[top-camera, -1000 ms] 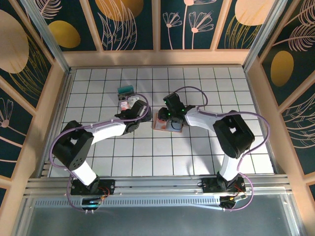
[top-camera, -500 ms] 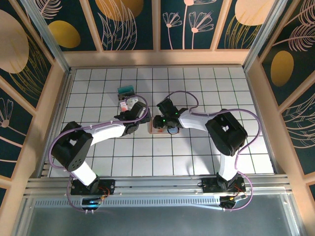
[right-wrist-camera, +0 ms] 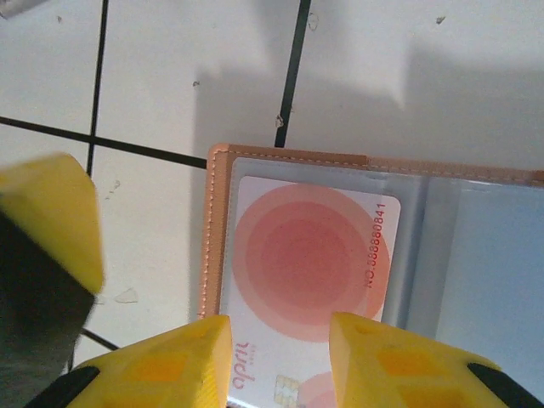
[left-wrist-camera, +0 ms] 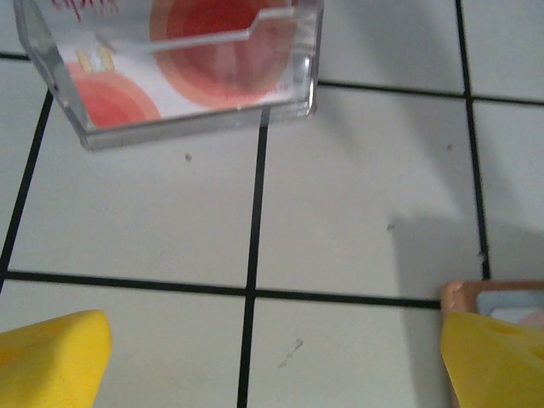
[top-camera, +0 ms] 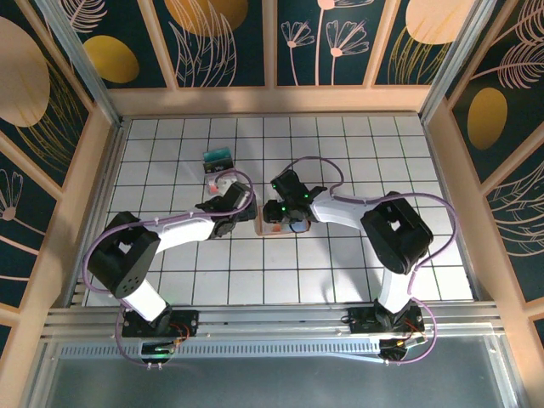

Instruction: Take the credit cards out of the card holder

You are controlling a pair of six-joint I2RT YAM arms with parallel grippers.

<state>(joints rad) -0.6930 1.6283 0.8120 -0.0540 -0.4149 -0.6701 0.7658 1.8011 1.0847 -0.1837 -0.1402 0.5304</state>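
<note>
The right gripper [right-wrist-camera: 280, 361] hangs low over the open holder [right-wrist-camera: 289, 156]. Its yellow pads are a little apart and nothing is pinched between them. Through the gap shows the pink card [right-wrist-camera: 310, 268], white with pale red circles, lying in the holder's left clear pocket. I cannot tell whether the pads touch it. The pocket to its right looks grey-blue. The holder lies flat and spread on the white tiled table [top-camera: 340, 272], near the middle in the top view, with a pinkish-brown rim around the pockets.

The left gripper [left-wrist-camera: 272, 361] stands wide open and holds nothing, just left of the holder. In its wrist view the right-hand pad sits at the holder's corner, touching or not I cannot tell, and the other pad is over bare tile. Beyond the fingers, apart from the holder, lies the red card [left-wrist-camera: 187, 59]. It is white with red circles and a clear edge around it, and it sits in a clear plastic box on the table. Just past it, toward the back left, lies the teal card [top-camera: 217, 156].
</note>
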